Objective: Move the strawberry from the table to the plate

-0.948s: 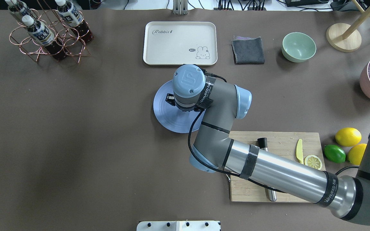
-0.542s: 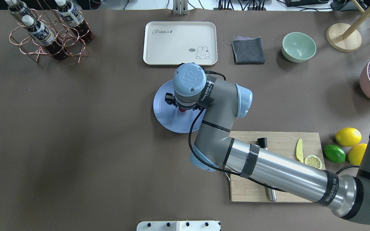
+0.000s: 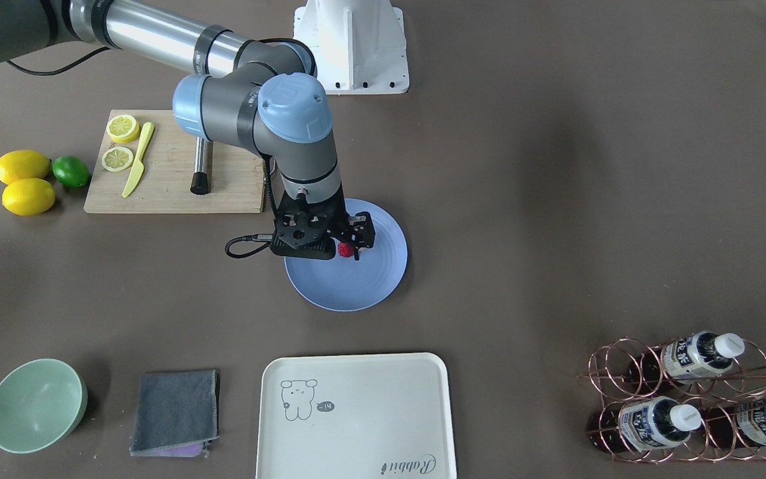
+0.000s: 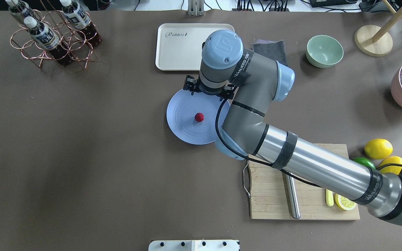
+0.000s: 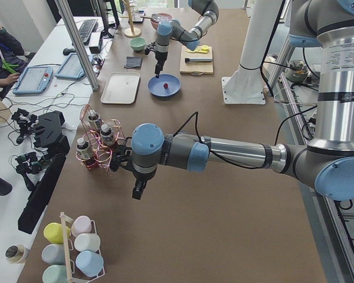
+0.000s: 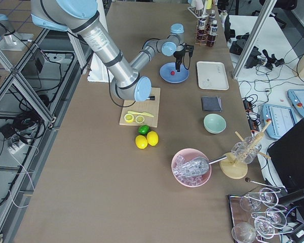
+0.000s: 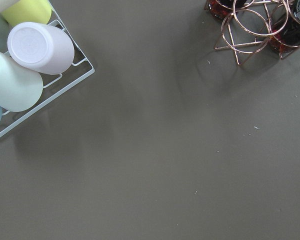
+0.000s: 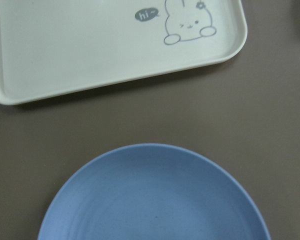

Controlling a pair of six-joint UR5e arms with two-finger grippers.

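Robotics lab: aluminium frame post, white arm pedestal, keyboard and blue-cased tablet on a cabled side surface.

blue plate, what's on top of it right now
Only the strawberry, lying loose near the middle of the plate. The right arm hides part of its far rim overhead.

Facing the robot, the right tool shows one finger clearly. The other is lost against the black camera mount, but the jaws stand wide open. From overhead the wrist covers that tool, leaving only black edges at the plate's 12 o'clock. From the left, the right tool is too small to read. The forearm hides most of the lime and parts of the knife and cloth. The right wrist view cuts the plate off at 6 o'clock.
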